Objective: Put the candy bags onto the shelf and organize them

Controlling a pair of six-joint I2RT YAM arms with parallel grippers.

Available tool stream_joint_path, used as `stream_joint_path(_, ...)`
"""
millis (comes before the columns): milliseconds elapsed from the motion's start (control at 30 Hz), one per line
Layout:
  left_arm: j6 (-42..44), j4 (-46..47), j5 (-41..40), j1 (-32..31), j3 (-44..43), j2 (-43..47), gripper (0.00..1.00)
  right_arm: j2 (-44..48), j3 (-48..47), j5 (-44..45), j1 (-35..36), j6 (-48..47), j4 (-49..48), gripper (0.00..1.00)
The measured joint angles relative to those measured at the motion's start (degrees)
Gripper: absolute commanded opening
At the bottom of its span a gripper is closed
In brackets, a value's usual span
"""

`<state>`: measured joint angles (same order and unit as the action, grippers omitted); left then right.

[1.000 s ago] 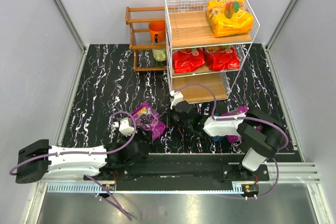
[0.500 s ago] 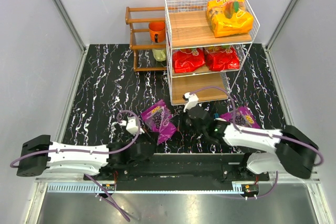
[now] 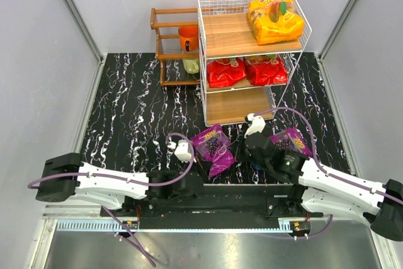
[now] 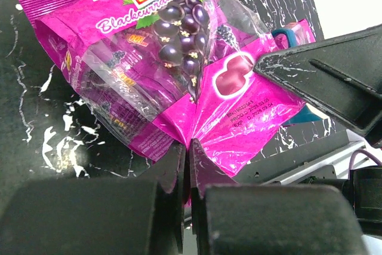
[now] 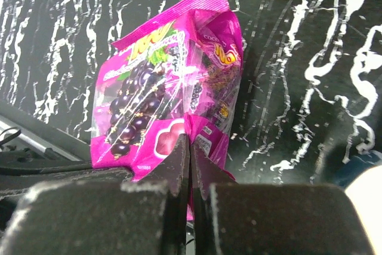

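Observation:
My left gripper (image 4: 188,147) is shut on the bottom edge of a purple candy bag (image 4: 173,46) with a grape picture; in the top view this candy bag (image 3: 214,148) sits just in front of the shelf (image 3: 203,42). My right gripper (image 5: 190,143) is shut on the bottom edge of the same bag; the other purple candy bag (image 5: 158,103) lies loose to the right (image 3: 291,141). An orange-yellow bag (image 3: 274,20) lies on the shelf's top board. Two red bags (image 3: 227,72) (image 3: 266,69) lie on the middle board. The bottom board (image 3: 236,106) is bare.
A dark brown wooden rack (image 3: 165,42) stands left of the shelf with an orange cup (image 3: 187,37) on it. A blue-sided white cup (image 5: 358,177) sits close by my right gripper. Grey walls enclose the black marbled table (image 3: 126,111).
My left gripper has shut on its purple bag and carried it right, toward the shelf front. My right arm has swung right with the same bag still held.

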<state>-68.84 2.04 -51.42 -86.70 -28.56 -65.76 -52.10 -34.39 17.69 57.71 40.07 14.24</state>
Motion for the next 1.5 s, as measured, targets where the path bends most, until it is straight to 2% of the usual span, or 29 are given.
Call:
stream_joint_path(100,3.5,2.7,0.8,0.7,-1.4,-2.2,0.0,1.6,-0.6,2.7,0.0,0.7,3.5,0.0)
stream_joint_path(200,8.2,7.5,5.0,4.3,-1.3,-3.5,0.0,1.9,-1.3,5.7,0.0,0.9,5.4,0.0)
stream_joint_path(333,15.0,13.2,11.6,11.3,-0.9,-3.8,0.0,1.6,-1.4,9.5,0.0,1.0,5.3,0.0)
stream_joint_path(633,26.3,20.8,22.7,20.7,-3.1,-9.5,0.0,-1.6,-2.1,16.7,-0.5,-0.8,3.2,0.0)
stream_joint_path(1000,35.1,25.2,27.2,26.9,-9.9,-17.8,0.0,-5.4,-2.0,8.2,-13.9,-8.1,-7.6,0.0)
stream_joint_path(1300,39.1,23.8,28.6,32.1,-15.5,-25.4,0.0,-16.4,-0.3,4.0,-19.3,-12.2,-21.6,0.0)
stream_joint_path(1333,39.2,23.3,28.8,32.5,-16.2,-26.3,0.11,-17.6,0.1,3.6,-19.9,-12.5,-23.2,0.0)
stream_joint_path(1400,39.3,22.8,29.2,33.6,-17.4,-27.9,0.26,-19.9,0.5,2.7,-20.9,-12.8,-26.0,0.0)
stream_joint_path(1433,39.6,22.5,29.1,34.1,-17.9,-28.5,0.4,-21.0,0.6,2.5,-21.4,-13.1,-27.5,0.0)
stream_joint_path(1500,39.9,21.9,28.3,35.3,-18.4,-29.1,0.52,-22.9,0.7,2.6,-22.6,-13.8,-29.3,0.0)
